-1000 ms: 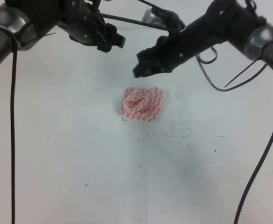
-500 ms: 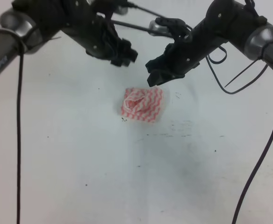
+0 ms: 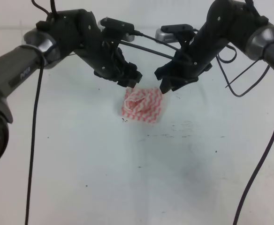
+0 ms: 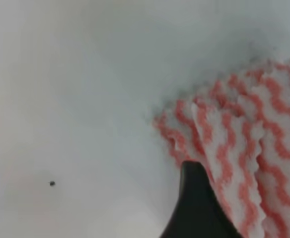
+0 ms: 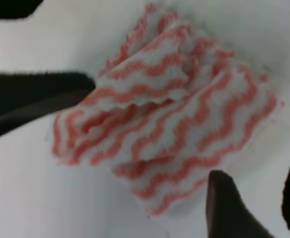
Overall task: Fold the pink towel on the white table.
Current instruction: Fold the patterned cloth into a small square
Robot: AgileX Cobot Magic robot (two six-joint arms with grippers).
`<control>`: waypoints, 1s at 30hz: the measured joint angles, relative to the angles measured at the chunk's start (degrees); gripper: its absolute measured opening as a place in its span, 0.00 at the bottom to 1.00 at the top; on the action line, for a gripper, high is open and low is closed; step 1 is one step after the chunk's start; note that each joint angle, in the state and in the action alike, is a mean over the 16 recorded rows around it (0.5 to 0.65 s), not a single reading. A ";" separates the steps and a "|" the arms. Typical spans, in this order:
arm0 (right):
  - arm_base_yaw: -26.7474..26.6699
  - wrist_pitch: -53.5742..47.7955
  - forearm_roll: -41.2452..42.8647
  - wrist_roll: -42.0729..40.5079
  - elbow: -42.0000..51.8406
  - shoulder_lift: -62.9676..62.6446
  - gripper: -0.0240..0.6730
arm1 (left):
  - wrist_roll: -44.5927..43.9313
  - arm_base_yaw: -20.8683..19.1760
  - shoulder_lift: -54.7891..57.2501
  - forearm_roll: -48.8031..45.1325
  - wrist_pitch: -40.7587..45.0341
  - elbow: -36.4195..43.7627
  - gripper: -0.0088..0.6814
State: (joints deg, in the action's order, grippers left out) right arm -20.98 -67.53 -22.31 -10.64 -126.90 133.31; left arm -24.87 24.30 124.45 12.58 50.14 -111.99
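Two black cables [image 3: 32,154] hang over the near edges of the large plain white table [image 3: 127,178], cut off by the frame. Farther back, mid-table, the thin pink-and-white zigzag towel [image 3: 143,105] lies bunched in a compact lump, its long axis unclear. Beyond it, the left gripper [image 3: 130,80] hovers at its far-left corner and the right gripper [image 3: 167,85] at its far-right corner; I cannot tell how either's jaws stand.
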 joint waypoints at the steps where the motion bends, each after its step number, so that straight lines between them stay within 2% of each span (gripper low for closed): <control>1: 0.00 -0.29 0.20 0.19 0.00 0.00 0.37 | -0.15 0.00 0.06 0.32 0.08 -0.01 0.59; 18: 0.01 -2.50 -0.78 0.34 -0.01 -0.14 0.30 | -7.20 1.11 0.74 3.53 2.50 -0.01 0.59; 30: 0.00 -2.27 -0.50 0.27 0.00 0.00 0.30 | -12.71 3.70 2.84 -2.55 1.82 -0.01 0.59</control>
State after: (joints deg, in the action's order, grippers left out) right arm -20.98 -69.80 -22.81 -10.37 -126.90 133.31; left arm -37.57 28.00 127.29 10.03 51.96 -112.00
